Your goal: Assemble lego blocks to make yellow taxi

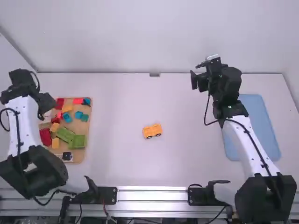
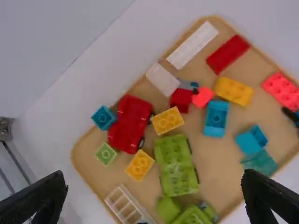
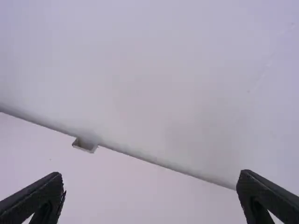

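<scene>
In the left wrist view, the left claw (image 2: 155, 179) has its fingers apart with nothing between them, aimed at the tray (image 2: 215, 161), as if to pick from it. The tray holds a red car (image 2: 130, 123) and a green car (image 2: 175, 164), three yellow blocks: a long one (image 2: 233, 91) and two short ones (image 2: 167, 121) (image 2: 139, 165), plus a white tile (image 2: 192, 45), a red tile (image 2: 228, 54), some blue blocks (image 2: 216, 118) and a white frame (image 2: 129, 206). The pieces lie loose and mostly spread out, which should leave room for a finger on either side of a yellow block.

In the right wrist view, the right claw (image 3: 150, 179) has its fingers apart too, empty and facing the back wall (image 3: 154, 70).

In the high view, the taxi (image 1: 152, 131) stands on its wheels near the middle of the table (image 1: 121, 158), well apart from the tray at the left. That spot likely suits both arms, and being upright should help a block press down onto it. The right claw is up by the table's far edge, out of the way, near the blue mat (image 1: 252, 126).
</scene>
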`<state>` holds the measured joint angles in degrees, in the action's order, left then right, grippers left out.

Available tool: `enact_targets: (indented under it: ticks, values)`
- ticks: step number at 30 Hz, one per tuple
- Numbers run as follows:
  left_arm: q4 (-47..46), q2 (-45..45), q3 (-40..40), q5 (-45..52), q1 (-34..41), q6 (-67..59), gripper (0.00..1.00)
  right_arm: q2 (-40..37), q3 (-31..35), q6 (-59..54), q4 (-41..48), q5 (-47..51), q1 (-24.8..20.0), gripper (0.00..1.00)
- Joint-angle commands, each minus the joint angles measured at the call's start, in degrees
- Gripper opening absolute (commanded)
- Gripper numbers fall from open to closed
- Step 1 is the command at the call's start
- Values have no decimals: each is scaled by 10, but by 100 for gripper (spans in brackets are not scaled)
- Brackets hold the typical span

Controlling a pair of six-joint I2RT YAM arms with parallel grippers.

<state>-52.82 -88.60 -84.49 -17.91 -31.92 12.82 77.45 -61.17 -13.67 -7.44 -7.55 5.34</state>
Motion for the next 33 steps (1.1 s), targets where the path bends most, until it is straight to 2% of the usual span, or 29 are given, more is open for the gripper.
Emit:
enact_targets:
  ticks: [1, 3, 6, 11, 15, 18, 19, 23, 28, 33]
  values:
    - [-3, -21, -10, 89, -61, -89, 99, 1, -22, 1, -1, -1, 0, 98]
    - [-7, -40, -23, 171, -98, -150, 99, 1, -22, 1, -3, -1, -1, 99]
    - [-20, -70, -51, 219, -122, -163, 99, 1, -22, 1, -10, -1, 1, 99]
    - [-74, -142, -128, 211, -116, -236, 99, 1, -22, 1, -16, -1, 14, 99]
    - [-145, -239, -214, 196, -104, -350, 99, 1, -22, 1, -16, -1, 29, 99]
    - [-170, -274, -235, 182, -101, -400, 99, 1, -22, 1, -16, -1, 34, 98]
    - [-186, -304, -243, 168, -101, -455, 99, 1, -22, 1, -16, -1, 32, 98]
    - [-182, -333, -236, 168, -101, -523, 99, 1, -22, 1, -17, -1, 34, 99]
    - [-139, -346, -194, 168, -101, -594, 67, 1, -22, 2, -26, -1, 28, 99]
    - [-92, -346, -152, 167, -101, -613, 52, 1, -22, 1, -26, -1, 33, 99]
